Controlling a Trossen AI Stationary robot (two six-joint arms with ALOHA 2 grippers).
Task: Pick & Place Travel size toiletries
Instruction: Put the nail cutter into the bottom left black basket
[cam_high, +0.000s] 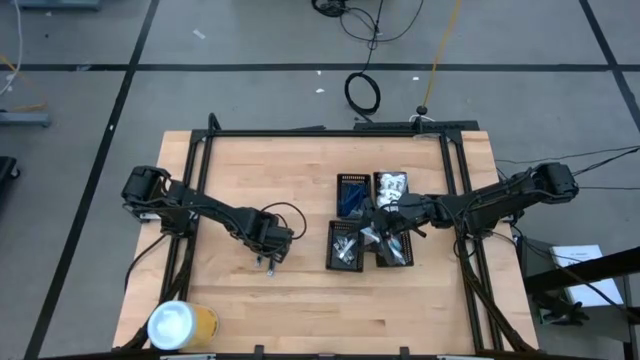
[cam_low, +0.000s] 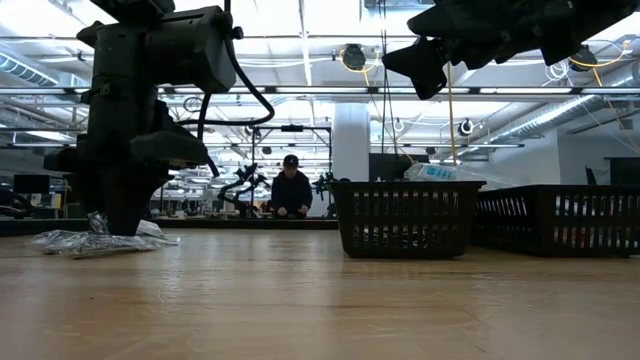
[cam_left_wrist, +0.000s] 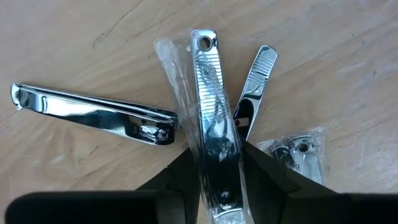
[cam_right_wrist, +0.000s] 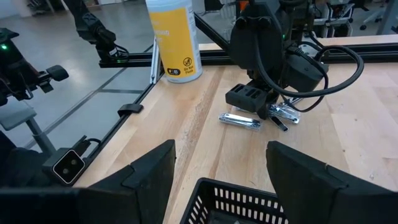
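My left gripper (cam_left_wrist: 219, 180) pinched a wrapped nail clipper on the table.

My fingers (cam_left_wrist: 177, 180) sat narrowly apart, closed on both sides of the plastic-wrapped nail clipper (cam_left_wrist: 211, 118), which lay flat on the wooden table (cam_high: 250, 180) among other clippers: a bare one (cam_left_wrist: 93, 115) beside it, another (cam_left_wrist: 254, 93) just behind. My right gripper (cam_high: 385, 232) hovered wide apart and empty over the black trays (cam_high: 345, 245), well apart from the clippers.

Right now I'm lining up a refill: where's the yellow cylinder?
High view: the yellow cylinder lies at the table's near-left corner, nearer than the left gripper.
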